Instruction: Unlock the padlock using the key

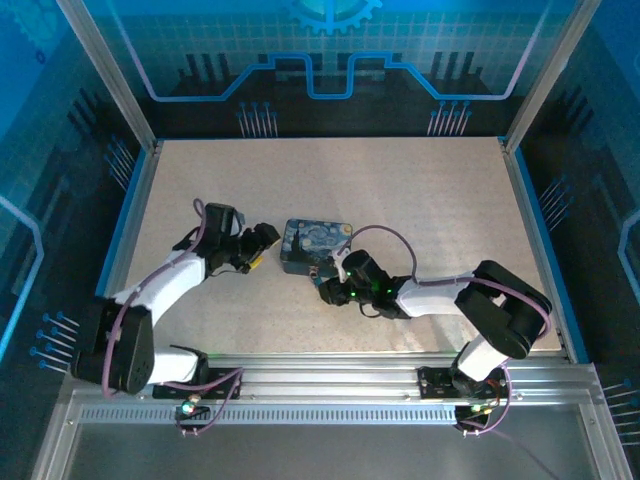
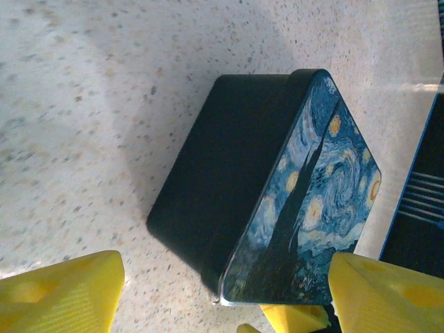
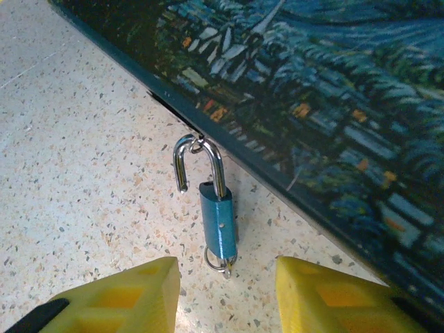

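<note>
Right wrist | blue-bodied padlock (image 3: pixel 218 220) | chrome shackle (image 3: pixel 181 165) open | glossy painted tin (image 3: pixel 333 104)

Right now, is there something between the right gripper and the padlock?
Nothing visible stands between them. The right gripper is open over bare table, with the blue padlock straight ahead, hooked by its shackle to the painted tin's edge. A small ring at the padlock's bottom end faces the gripper.

The padlock (image 3: pixel 218 218) was coloured blue, with a silver shackle. The tin (image 2: pixel 312 194) was printed with a night sky of blue swirls and yellow stars, its sides kept dark. The table (image 3: pixel 76 194) was speckled beige. The left gripper (image 2: pixel 225 284) and the right gripper (image 3: pixel 225 270) were fingered in yellow.
</note>
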You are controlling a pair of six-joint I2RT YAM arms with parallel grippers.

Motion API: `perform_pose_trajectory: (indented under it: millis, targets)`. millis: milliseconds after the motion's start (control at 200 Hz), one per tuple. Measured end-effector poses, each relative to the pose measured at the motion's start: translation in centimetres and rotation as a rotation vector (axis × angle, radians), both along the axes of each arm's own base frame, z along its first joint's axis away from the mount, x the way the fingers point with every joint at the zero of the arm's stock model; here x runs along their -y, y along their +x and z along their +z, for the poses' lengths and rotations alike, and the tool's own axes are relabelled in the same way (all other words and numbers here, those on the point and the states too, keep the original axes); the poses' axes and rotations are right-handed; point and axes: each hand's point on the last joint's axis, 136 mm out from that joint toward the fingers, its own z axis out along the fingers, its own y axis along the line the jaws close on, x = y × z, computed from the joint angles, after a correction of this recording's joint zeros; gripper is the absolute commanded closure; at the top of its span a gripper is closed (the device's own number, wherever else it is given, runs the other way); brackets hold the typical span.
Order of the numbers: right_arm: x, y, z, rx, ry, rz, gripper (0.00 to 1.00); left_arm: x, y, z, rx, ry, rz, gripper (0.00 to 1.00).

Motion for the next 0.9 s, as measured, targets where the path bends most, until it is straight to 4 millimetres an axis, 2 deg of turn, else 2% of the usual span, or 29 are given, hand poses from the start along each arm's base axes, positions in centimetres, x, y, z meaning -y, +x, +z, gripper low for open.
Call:
perform_pose_trajectory:
  millis: [140,335,715,900]
  targets:
    - [0.2,0.4,0.1,-0.003,0.015,0.004,0.56,0.8,1.2,-1.4,-0.025,-0.001,-0.056,0.26]
    - [0.8,1.1,0.2,-0.010,0.041,0.002,0.55,2.0,1.0,-3.6,-0.081,0.002,-0.115,0.29]
    - [2.2,2.5,0.7,-0.023,0.095,0.003,0.52,4.3,0.2,-3.8,-0.050,0.009,-0.201,0.32]
    - [3.1,3.7,1.3,-0.025,0.138,-0.001,0.51,4.9,-1.2,-3.9,-0.018,-0.007,-0.213,0.32]
